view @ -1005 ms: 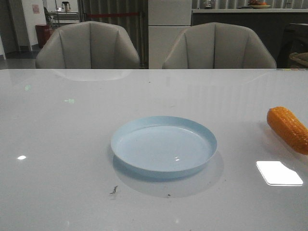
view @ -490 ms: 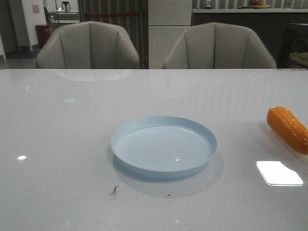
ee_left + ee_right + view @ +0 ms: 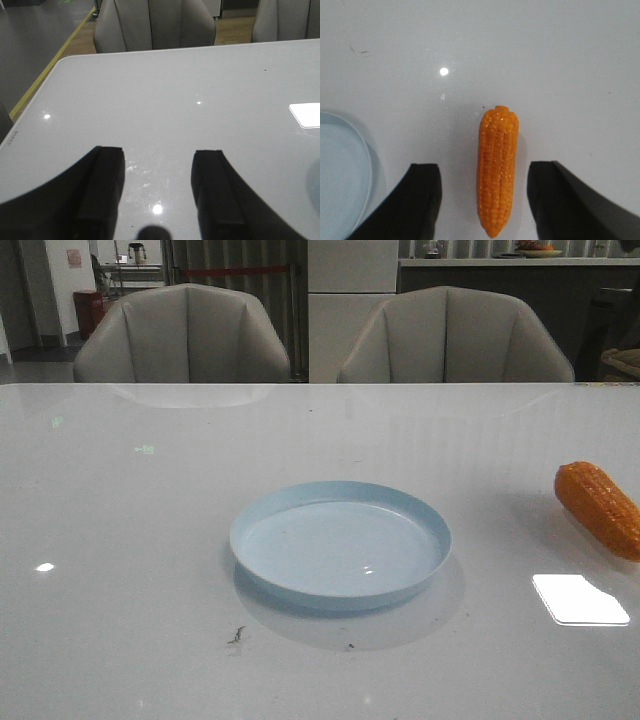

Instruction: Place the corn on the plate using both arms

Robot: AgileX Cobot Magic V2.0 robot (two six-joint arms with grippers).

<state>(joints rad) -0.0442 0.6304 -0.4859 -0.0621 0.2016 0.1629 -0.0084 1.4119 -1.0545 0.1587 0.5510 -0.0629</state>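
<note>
— Lining up over the corn [image 3: 497,170], are you?

— Yes. My right gripper [image 3: 485,200] is spread wide and holds nothing; the cob lies lengthwise between my two fingers [image 3: 422,200], touching neither, with bare table [image 3: 545,60] on each side of it.

— And how do you mean to take it well?

— I judge I should come straight down, keep the cob centred in the gap, and close across its thicker middle, not the narrow end nearest my wrist. The rows of bumpy kernels ought to give the pads some bite, though the round body could roll on that glossy white top if one finger lands first.

— Where does it go?

— Onto the plate [image 3: 350,170], just beyond my one finger: pale blue, smooth, shallow, with a low raised rim, and nothing on it yet.

— Your other arm?

— My left gripper [image 3: 157,190] hangs parted too, empty, over plain table.
</note>
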